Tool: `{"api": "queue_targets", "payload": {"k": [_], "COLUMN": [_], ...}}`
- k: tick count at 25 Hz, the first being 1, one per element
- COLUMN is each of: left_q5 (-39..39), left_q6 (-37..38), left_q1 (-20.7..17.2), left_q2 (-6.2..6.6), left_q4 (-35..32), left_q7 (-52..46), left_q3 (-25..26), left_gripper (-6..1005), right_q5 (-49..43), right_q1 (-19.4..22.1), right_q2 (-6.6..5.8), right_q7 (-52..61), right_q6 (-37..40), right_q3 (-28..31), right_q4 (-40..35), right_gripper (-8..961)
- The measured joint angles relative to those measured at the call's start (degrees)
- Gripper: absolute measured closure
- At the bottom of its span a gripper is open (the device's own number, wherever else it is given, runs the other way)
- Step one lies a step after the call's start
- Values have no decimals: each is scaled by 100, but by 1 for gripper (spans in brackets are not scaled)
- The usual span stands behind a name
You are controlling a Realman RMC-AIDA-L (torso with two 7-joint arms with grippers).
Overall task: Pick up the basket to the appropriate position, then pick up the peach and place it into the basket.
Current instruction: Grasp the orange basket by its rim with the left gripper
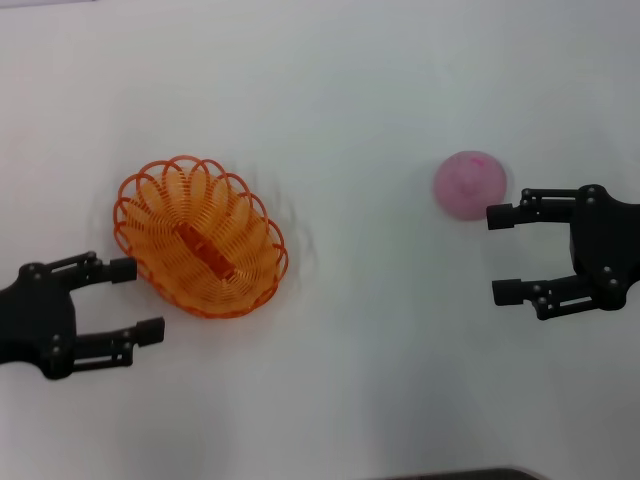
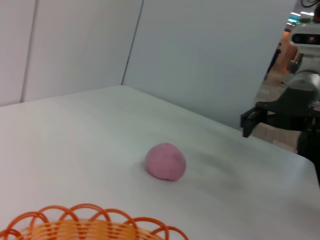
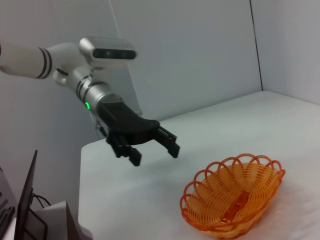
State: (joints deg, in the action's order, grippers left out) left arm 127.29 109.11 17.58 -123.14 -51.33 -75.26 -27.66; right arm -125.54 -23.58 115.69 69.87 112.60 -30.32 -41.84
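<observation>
A: Where do we see the basket [image 1: 200, 237]?
B: We see it on the white table [image 1: 380, 90], at the left side, and it holds nothing. The left gripper [image 1: 130, 298] has its fingers spread, just beside the basket's near-left rim.
A: And the peach [image 1: 469, 184]?
B: It lies on the table far to the right. The right gripper [image 1: 504, 253] is spread too, just beside it, holding nothing

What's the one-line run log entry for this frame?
oval orange wire basket: on table, empty | round pale pink peach: on table, not grasped | left gripper: open beside basket | right gripper: open beside peach
</observation>
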Motion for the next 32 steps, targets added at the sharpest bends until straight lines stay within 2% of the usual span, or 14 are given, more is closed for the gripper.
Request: {"api": "queue_targets", "payload": {"k": [9, 19, 32], "left_q5": [23, -38, -788], "left_q6": [-538, -1514, -2443], "left_q1": [367, 791, 821], "left_q2": [37, -61, -71], "left_q4": [22, 168, 315], "left_q7": [-246, -401, -528], "left_q3": [-13, 9, 10], "left_gripper": [156, 155, 155], "right_q5": [-3, -6, 23], "right_q1": [-14, -24, -23], "right_q2": [12, 67, 88], "right_q7": [-5, -25, -96], "right_q6": [-5, -28, -29], "right_q3": [0, 11, 52], "right_q4": [29, 27, 36], "right_gripper": [68, 69, 68]}}
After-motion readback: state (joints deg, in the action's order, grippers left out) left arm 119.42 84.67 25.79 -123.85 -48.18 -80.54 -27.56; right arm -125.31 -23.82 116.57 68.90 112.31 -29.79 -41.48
